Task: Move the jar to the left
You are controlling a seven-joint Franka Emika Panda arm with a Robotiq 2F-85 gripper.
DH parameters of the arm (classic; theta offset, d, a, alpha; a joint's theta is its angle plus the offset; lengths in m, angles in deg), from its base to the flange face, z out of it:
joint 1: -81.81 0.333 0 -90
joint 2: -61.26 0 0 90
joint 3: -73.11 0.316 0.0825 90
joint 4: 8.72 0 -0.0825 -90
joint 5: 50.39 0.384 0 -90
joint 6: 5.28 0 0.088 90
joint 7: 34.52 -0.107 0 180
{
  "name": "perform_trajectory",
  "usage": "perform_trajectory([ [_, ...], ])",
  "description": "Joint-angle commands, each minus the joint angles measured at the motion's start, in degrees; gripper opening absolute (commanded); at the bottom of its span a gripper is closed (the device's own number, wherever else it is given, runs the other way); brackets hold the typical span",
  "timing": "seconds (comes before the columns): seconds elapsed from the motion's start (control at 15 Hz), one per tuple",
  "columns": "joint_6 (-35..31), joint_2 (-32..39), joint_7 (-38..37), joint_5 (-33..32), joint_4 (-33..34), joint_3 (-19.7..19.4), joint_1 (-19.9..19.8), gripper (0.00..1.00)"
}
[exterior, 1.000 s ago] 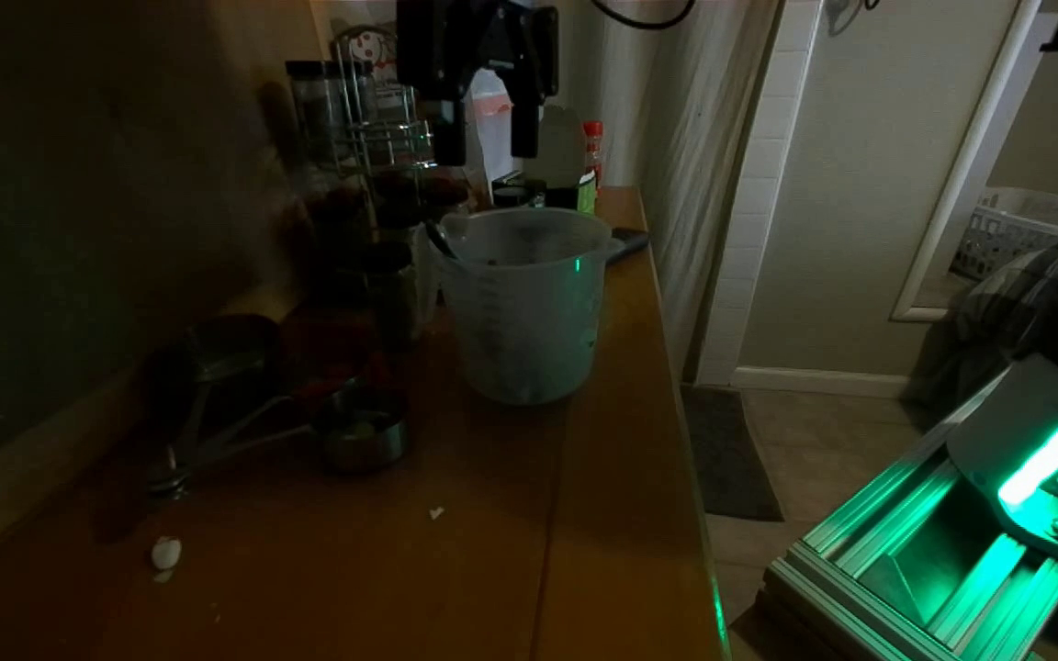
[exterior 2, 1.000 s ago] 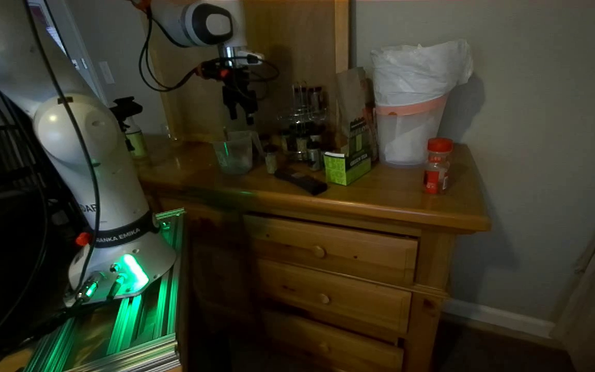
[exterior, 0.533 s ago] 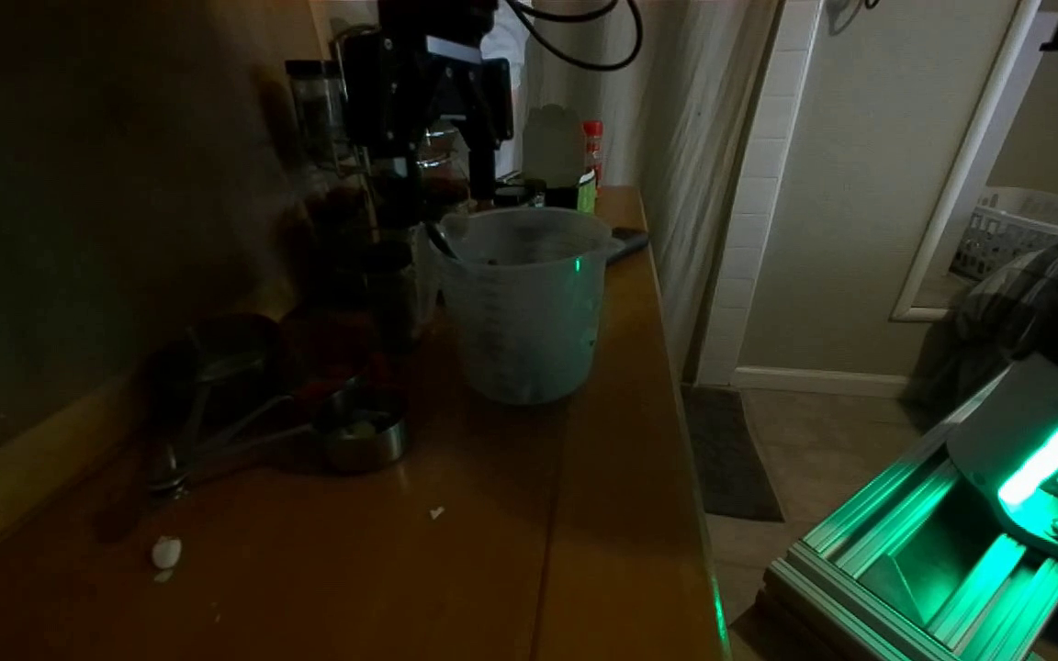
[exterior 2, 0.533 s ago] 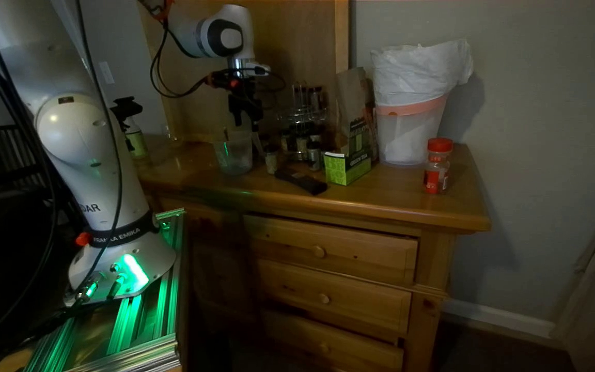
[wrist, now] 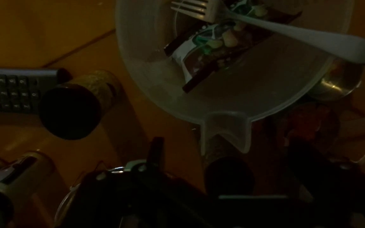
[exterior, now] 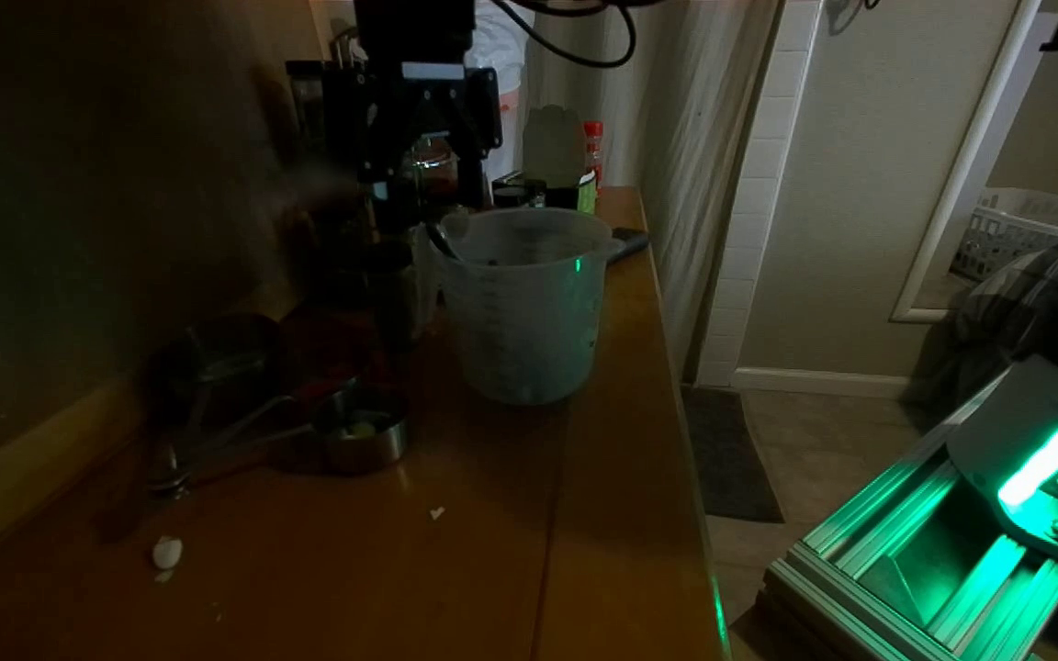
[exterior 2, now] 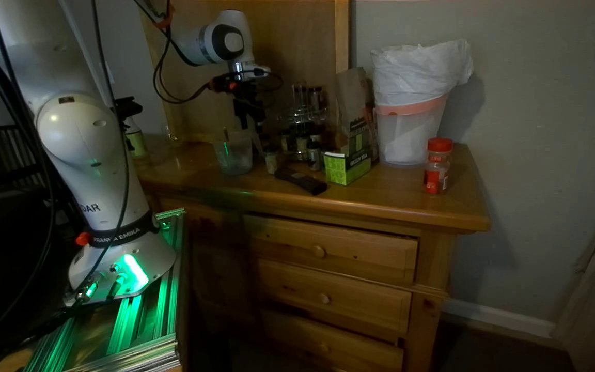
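Observation:
The jar is a large translucent whitish bucket (exterior: 529, 321) standing upright on the wooden dresser top, also seen in an exterior view (exterior 2: 234, 157). In the wrist view the jar (wrist: 252, 85) holds a fork (wrist: 280, 30) and a dark packet (wrist: 217, 47). Its spout (wrist: 227, 122) points toward my gripper (wrist: 228, 144). My gripper is open and empty, fingers spread to either side of the spout in that view. In both exterior views the gripper (exterior: 433, 207) (exterior 2: 252, 127) hangs above and beside the jar's rim, apart from it.
A dark-lidded spice jar (wrist: 71, 110) and a remote (exterior 2: 300, 181) lie near the jar. A metal measuring cup (exterior: 364, 441) sits in front. A spice rack (exterior 2: 302, 119), green tea box (exterior 2: 346, 168) and bagged bin (exterior 2: 411, 129) stand behind. The dresser edge (exterior: 676, 404) runs close by.
My gripper has moved down, and toward the wall beside the jar: leftward in an exterior view, slightly rightward in an exterior view from elsewhere. It stays open. The jar has not moved.

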Motion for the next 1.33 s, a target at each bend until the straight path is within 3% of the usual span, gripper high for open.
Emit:
perform_trajectory([
  [0.0,-0.60,2.09,-2.68,-0.18,1.10,-0.49,0.49,0.87],
  [0.13,0.48,2.15,-0.76,1.87,0.98,-0.73,0.63,0.82],
  [0.4,2.26,0.79,1.56,4.37,0.37,-0.88,0.80,0.87],
  [0.6,2.77,0.14,3.45,6.15,0.05,-0.88,0.91,0.81],
  [0.8,2.20,-0.35,4.81,5.95,-0.37,-0.94,0.84,0.52],
  [1.07,1.47,-0.91,4.48,4.37,-0.62,-0.94,0.69,0.22],
  [1.2,1.42,-0.98,4.19,3.88,-0.65,-0.95,0.63,0.12],
  [1.27,1.65,-1.22,4.00,4.02,-0.65,-0.93,0.66,0.12],
])
